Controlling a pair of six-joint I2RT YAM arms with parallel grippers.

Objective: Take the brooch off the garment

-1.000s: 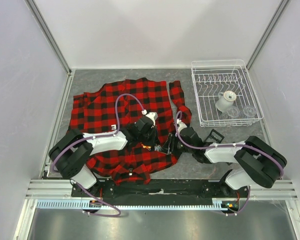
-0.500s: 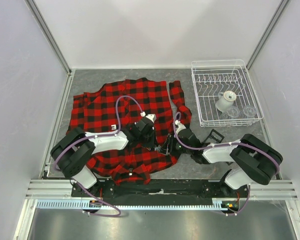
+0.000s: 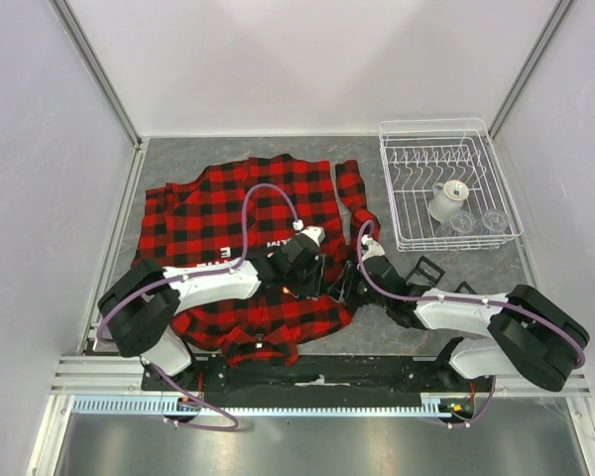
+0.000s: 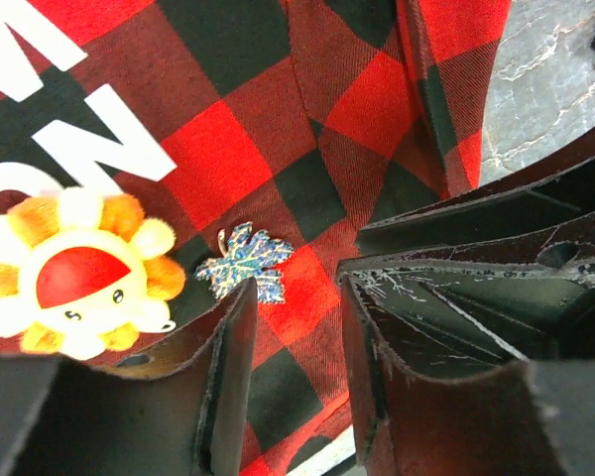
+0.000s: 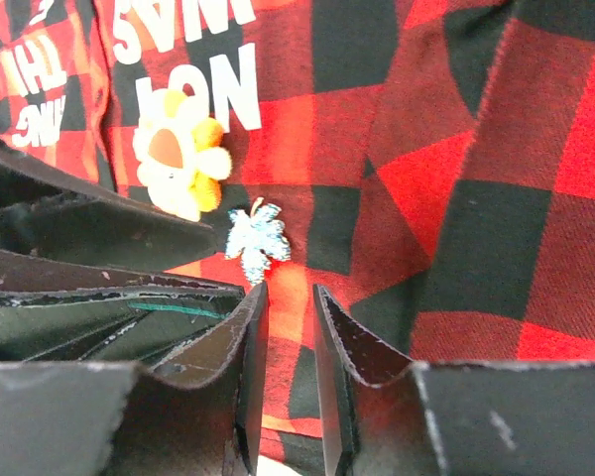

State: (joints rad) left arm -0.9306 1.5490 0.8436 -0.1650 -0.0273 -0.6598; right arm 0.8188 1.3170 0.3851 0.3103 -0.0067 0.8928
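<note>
Barely moving over the shirt (image 3: 228, 198) over the last second, the left gripper (image 4: 296, 283) has stayed close to the right gripper (image 5: 289, 290). The two heads now sit near each other over the shirt's right front edge. The right arm's elbow has swung outward, while its wrist has barely moved. The shirt itself looks undisturbed, lying spread on the table as it was.

Both wrist cameras now share the same patch of plaid. The brooch (image 4: 74, 266), a puffy yellow-and-orange flower with a red centre, is fastened to the cloth beside the white lettering (image 4: 109, 149). It lies to the left of each gripper's fingers rather than between them. Just beside it is a small glittery leaf pin (image 4: 246, 266), which sits almost directly ahead of both gaps.

Each gripper has its fingers parted, with only bare cloth showing between them, and neither is holding anything. From overhead the brooch is probably tucked under the left wrist, though it is too small there to be sure.

My reading is that the approach is nearly finished but removal has not begun. One gripper will likely need to pin the fabric down. The other must shift sideways onto the flower, since both are currently aimed closer to the leaf.
</note>
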